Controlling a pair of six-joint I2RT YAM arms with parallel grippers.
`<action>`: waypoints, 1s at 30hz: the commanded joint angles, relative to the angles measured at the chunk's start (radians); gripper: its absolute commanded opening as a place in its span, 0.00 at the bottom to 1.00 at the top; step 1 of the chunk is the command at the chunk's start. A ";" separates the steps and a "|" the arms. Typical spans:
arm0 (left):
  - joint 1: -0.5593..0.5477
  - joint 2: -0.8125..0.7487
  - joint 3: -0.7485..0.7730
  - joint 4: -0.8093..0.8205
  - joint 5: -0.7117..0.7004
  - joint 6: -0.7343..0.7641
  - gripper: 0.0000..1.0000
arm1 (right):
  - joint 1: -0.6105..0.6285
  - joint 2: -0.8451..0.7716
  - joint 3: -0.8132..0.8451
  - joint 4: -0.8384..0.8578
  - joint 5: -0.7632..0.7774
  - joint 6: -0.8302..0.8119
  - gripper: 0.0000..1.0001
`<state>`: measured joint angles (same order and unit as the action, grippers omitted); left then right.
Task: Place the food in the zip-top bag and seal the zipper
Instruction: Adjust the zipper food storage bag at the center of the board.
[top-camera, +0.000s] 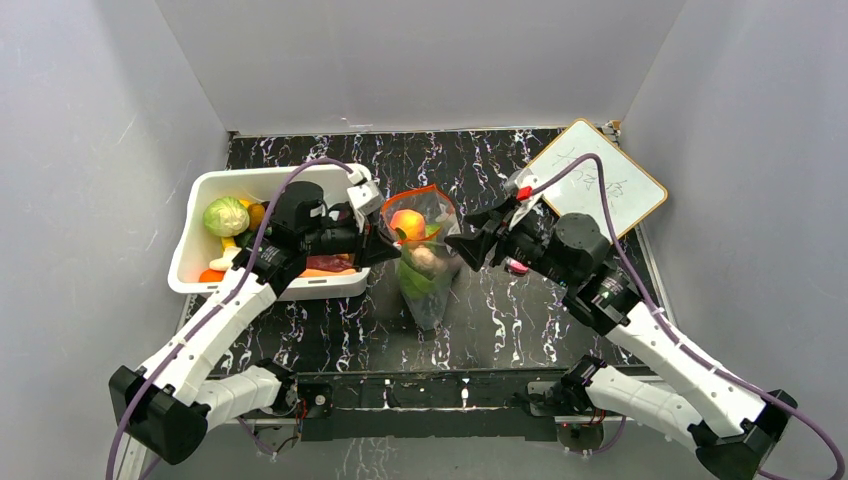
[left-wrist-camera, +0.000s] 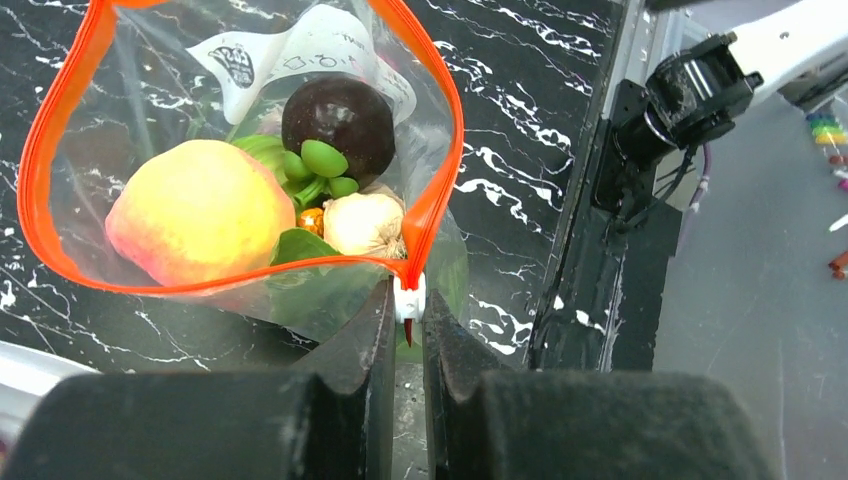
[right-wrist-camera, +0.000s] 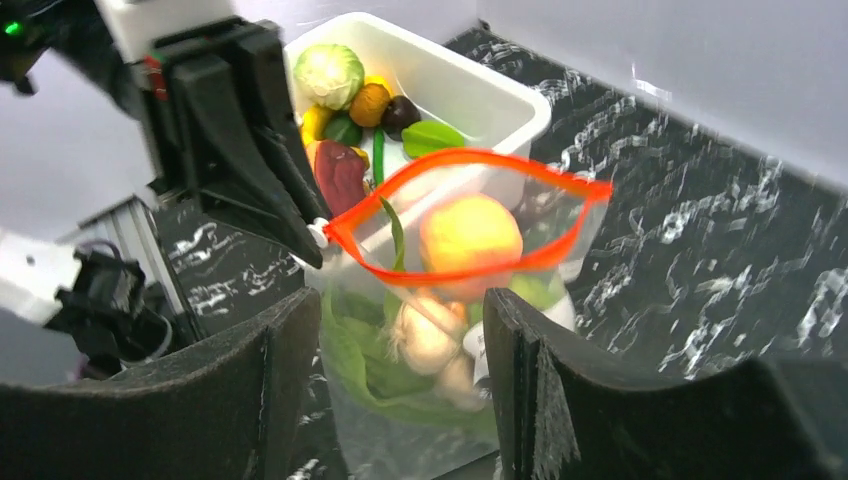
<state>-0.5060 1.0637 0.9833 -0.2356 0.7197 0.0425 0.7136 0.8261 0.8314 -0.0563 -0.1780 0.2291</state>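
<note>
The clear zip-top bag (top-camera: 425, 270) stands mid-table with its mouth wide open, the red-orange zipper (left-wrist-camera: 440, 170) forming a loop. Inside it are food pieces: an orange peach (left-wrist-camera: 195, 212), a dark purple round fruit (left-wrist-camera: 338, 115), a pale bulb (left-wrist-camera: 362, 224) and green leaves (right-wrist-camera: 385, 365). My left gripper (left-wrist-camera: 408, 310) is shut on the zipper's white slider (left-wrist-camera: 409, 298) at the near-left corner of the mouth. My right gripper (right-wrist-camera: 400, 320) is open just right of the bag, its fingers (right-wrist-camera: 520, 350) spread wide and not gripping the plastic.
A white bin (top-camera: 190, 250) at the left holds more food, including a cabbage (top-camera: 226, 216) and a dark red piece (right-wrist-camera: 340, 175). A whiteboard (top-camera: 600, 185) leans at the back right. A small pink object (top-camera: 515, 265) lies under the right arm. Grey walls enclose the table.
</note>
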 joint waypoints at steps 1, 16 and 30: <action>-0.003 0.008 0.074 -0.064 0.109 0.194 0.00 | 0.006 0.035 0.172 -0.094 -0.206 -0.378 0.59; -0.002 0.109 0.291 -0.162 0.195 0.392 0.00 | 0.006 0.190 0.399 -0.218 -0.385 -0.608 0.58; -0.002 0.114 0.271 -0.174 0.257 0.419 0.00 | 0.014 0.234 0.325 -0.143 -0.430 -0.474 0.49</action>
<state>-0.5060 1.2098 1.2507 -0.4629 0.9089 0.4484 0.7151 1.0332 1.1675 -0.2592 -0.5690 -0.3279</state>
